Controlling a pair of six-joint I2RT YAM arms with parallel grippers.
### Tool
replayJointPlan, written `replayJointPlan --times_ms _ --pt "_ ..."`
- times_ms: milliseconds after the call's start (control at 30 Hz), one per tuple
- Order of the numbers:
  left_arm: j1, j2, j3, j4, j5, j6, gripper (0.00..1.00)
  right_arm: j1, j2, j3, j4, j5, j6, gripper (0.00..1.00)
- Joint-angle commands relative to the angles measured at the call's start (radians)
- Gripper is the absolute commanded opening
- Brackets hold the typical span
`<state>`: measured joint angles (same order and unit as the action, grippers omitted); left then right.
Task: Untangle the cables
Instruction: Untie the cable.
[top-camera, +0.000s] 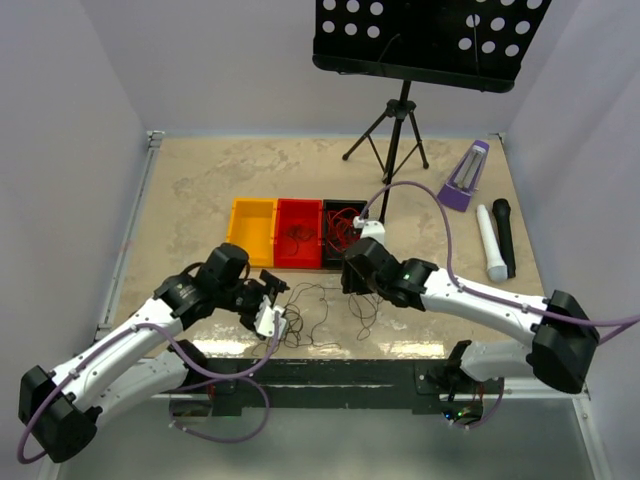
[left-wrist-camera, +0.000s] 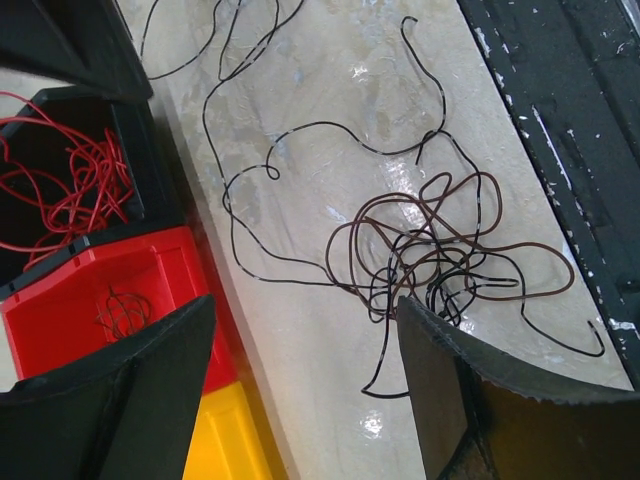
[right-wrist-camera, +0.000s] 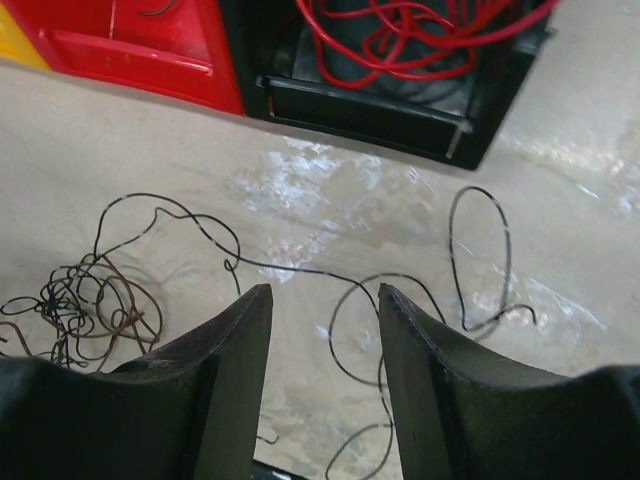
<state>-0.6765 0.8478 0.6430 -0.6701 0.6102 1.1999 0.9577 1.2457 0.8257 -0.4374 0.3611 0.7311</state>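
Observation:
A tangle of dark brown-black cables (left-wrist-camera: 440, 250) lies on the table just past my left gripper's right fingertip, and it also shows in the top view as the dark cables (top-camera: 318, 310). My left gripper (left-wrist-camera: 305, 300) (top-camera: 278, 300) is open wide over bare table, holding nothing. Loose black cable (right-wrist-camera: 480, 260) trails across the table under and beside my right gripper (right-wrist-camera: 325, 290) (top-camera: 350, 278), which is open with nothing gripped. Red cables (right-wrist-camera: 400, 35) (left-wrist-camera: 70, 190) lie piled in the black bin (top-camera: 343, 232). A small dark wire (left-wrist-camera: 120, 315) sits in the red bin (top-camera: 298, 232).
A yellow bin (top-camera: 251, 230) stands left of the red one. A music stand (top-camera: 400, 130) is at the back, with a purple metronome (top-camera: 465, 175), a white microphone (top-camera: 490, 245) and a black microphone (top-camera: 503, 235) at the right. The dark front rail (left-wrist-camera: 560, 120) borders the tangle.

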Motion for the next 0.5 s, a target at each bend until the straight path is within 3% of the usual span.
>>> replayJointPlan --times_ms 0,167,467 --pt "-0.003 -0.032 -0.009 0.014 0.03 0.053 0.77 0.007 0.069 0.033 0.16 -0.074 -0.131 0.51" --pt "-0.001 -0.05 -0.017 0.009 0.014 0.069 0.76 0.059 0.142 -0.013 0.247 -0.068 -0.18 0.51" --pt "-0.001 -0.084 -0.036 -0.006 0.016 0.078 0.76 0.13 0.231 0.035 0.221 0.012 -0.17 0.49"
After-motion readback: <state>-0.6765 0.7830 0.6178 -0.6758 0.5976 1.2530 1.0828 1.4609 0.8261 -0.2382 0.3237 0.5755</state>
